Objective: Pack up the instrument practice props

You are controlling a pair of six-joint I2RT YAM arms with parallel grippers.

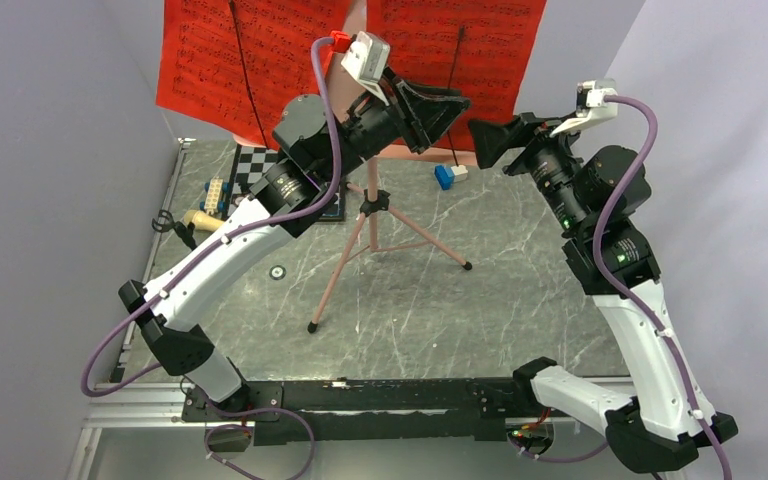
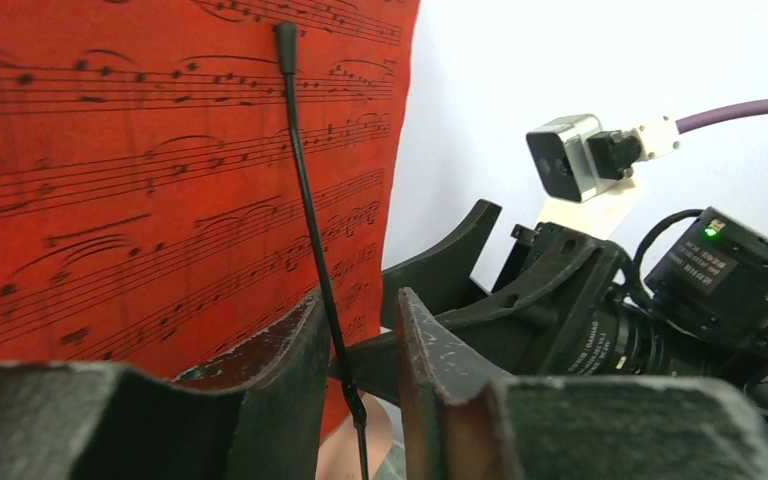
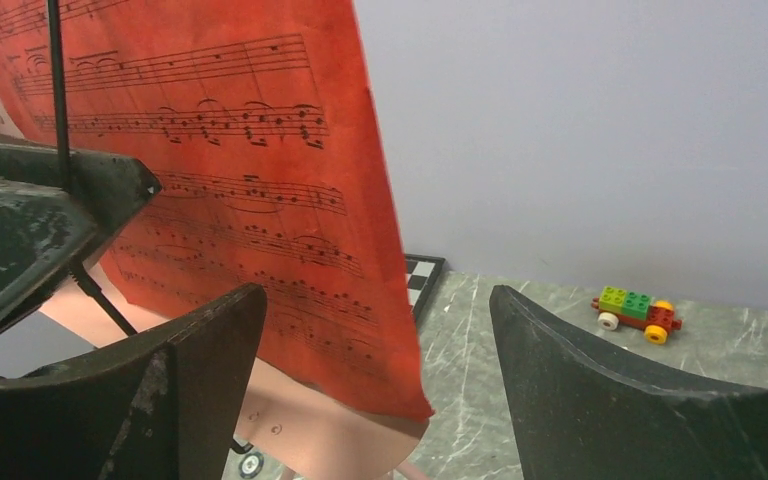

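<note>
Where the pink tripod music stand (image 1: 343, 262) rises at 12 o'clock on the table (image 1: 520, 300), its red sheet-music pages (image 1: 215, 60) spread wide, printed with black staves and notes but no legible words. The left gripper (image 2: 360, 310) sets its fingers narrowly either side of a thin black retaining wire (image 2: 305, 190); whether they pinch it, I cannot tell. The right gripper (image 3: 375, 295) gapes wide astride a page's 3 o'clock edge. Only the overhead view shows the cream microphone (image 1: 203, 218) at 9 o'clock; only the right wrist shows a brick car (image 3: 637, 312). A motor label (image 2: 700, 265) is unreadably small
</note>
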